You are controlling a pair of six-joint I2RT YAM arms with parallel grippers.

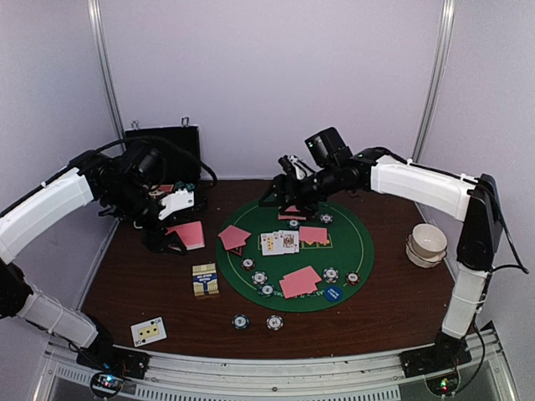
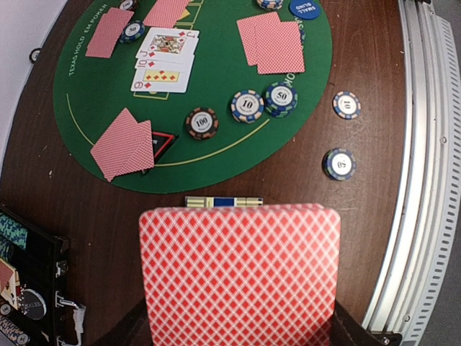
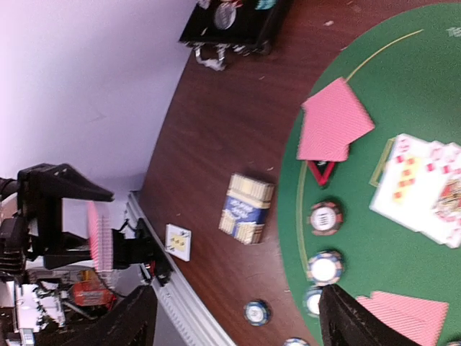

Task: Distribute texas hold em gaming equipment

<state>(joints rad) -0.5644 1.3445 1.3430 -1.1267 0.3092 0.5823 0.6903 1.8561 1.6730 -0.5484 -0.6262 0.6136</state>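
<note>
Over the left side of the worktop (image 1: 380, 311), clenching the left end effector (image 1: 174, 238) on a stack of pink-backed cards (image 2: 241, 277), holding it above bare wood just left of the green mat (image 1: 361, 244). Hovering the right end effector (image 3: 238, 303) over the mat's far edge, fingers spread wide, grasping nothing. Showing face-up cards (image 1: 279, 242) at the mat's centre, pink-backed pairs (image 1: 299, 281) around them, striped chips (image 1: 259, 277) along the near arc, a blue disc (image 1: 333, 293) near right, a triangular marker (image 2: 164, 141) peeking from under the left pair. Showing two more chips (image 1: 241, 321) off the mat, nearer.

The left gripper (image 2: 238, 330) pinches pink-backed cards (image 2: 239, 274).
</note>
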